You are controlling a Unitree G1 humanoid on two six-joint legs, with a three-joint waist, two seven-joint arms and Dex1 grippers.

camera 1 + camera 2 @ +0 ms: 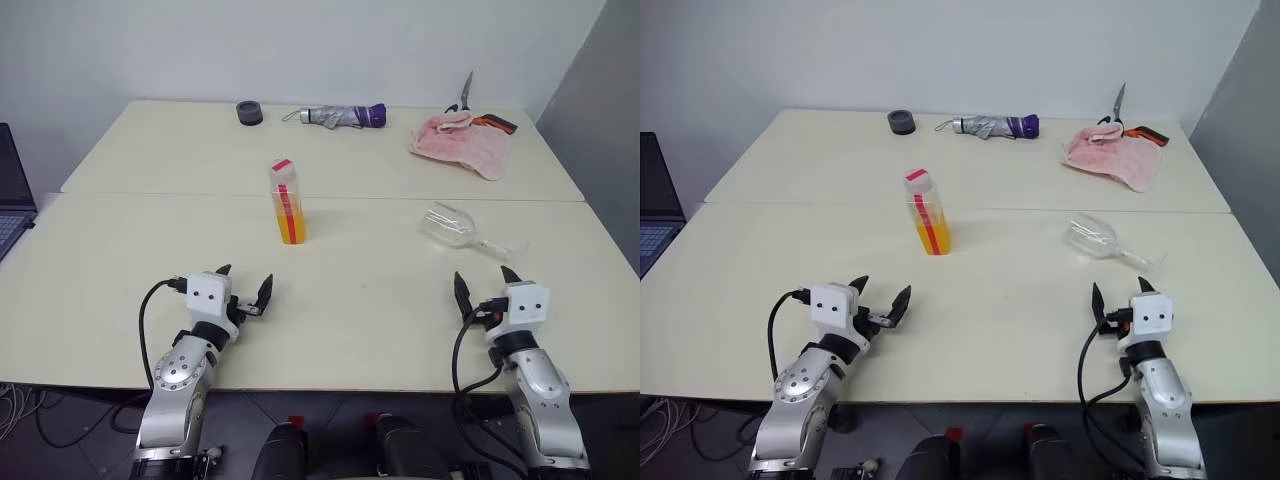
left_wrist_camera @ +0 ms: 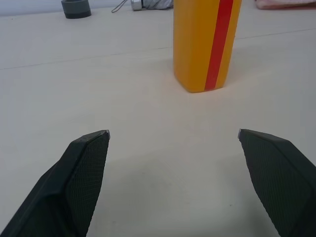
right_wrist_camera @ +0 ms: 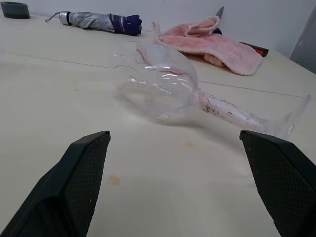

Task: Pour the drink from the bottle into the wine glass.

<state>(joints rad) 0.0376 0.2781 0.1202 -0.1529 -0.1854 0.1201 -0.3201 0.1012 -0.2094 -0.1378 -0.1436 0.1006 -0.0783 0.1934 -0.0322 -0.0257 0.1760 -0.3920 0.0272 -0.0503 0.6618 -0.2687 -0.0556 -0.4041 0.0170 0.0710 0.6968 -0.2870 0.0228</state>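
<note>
The bottle (image 1: 286,203) stands upright near the middle of the table, clear with a whitish cap and red label strip, its lower half filled with the orange drink (image 2: 205,44). The wine glass (image 1: 455,227) lies on its side to the right, bowl toward the bottle, stem and foot (image 3: 291,121) pointing right. My left gripper (image 1: 246,283) hovers open near the front edge, the bottle straight ahead of it. At the front right, my right gripper (image 1: 485,284) is open, facing the lying glass (image 3: 158,81). Nothing is between either pair of fingers.
Along the far edge lie a dark round cap-like object (image 1: 249,112), a folded grey and purple umbrella (image 1: 340,116), a pink towel (image 1: 462,143) and scissors (image 1: 468,95). A laptop (image 1: 12,195) sits off the left side. A seam (image 1: 320,196) joins two tables.
</note>
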